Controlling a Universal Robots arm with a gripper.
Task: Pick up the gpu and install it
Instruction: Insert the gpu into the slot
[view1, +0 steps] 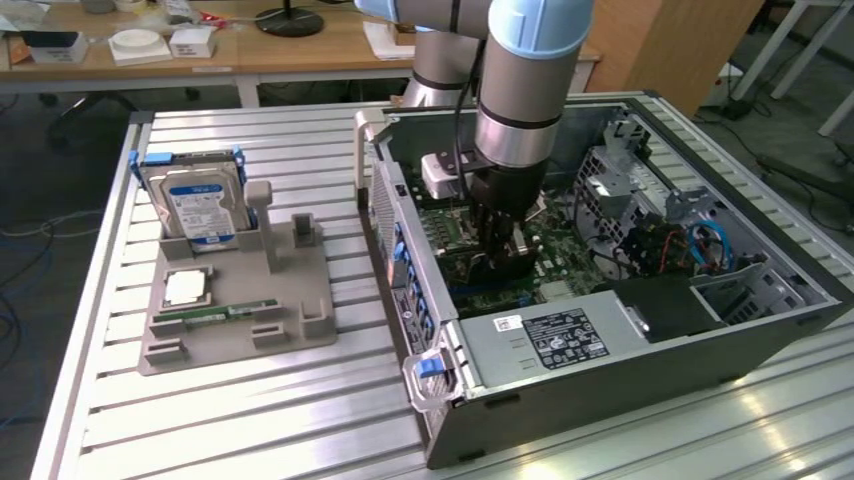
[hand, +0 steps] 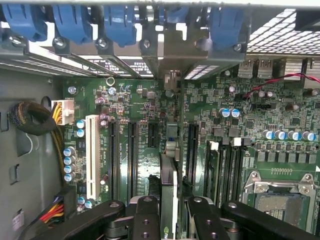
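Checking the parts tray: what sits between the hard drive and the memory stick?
Exterior view: a square silvery chip lies on the tray between hard drive and memory stick.

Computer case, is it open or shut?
Open. The computer case lies on its side with no cover on top, so the green motherboard shows inside.

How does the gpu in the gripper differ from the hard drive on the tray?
Place: the gpu is inside the computer case, over the motherboard; the hard drive stands on the grey tray outside it.
Hold: the gpu sits between the fingers of the gripper; the hard drive rests untouched in its holder.
Look: the gpu shows a thin edge; the hard drive, a broad silver face with a blue-white label.
Both stand on edge.
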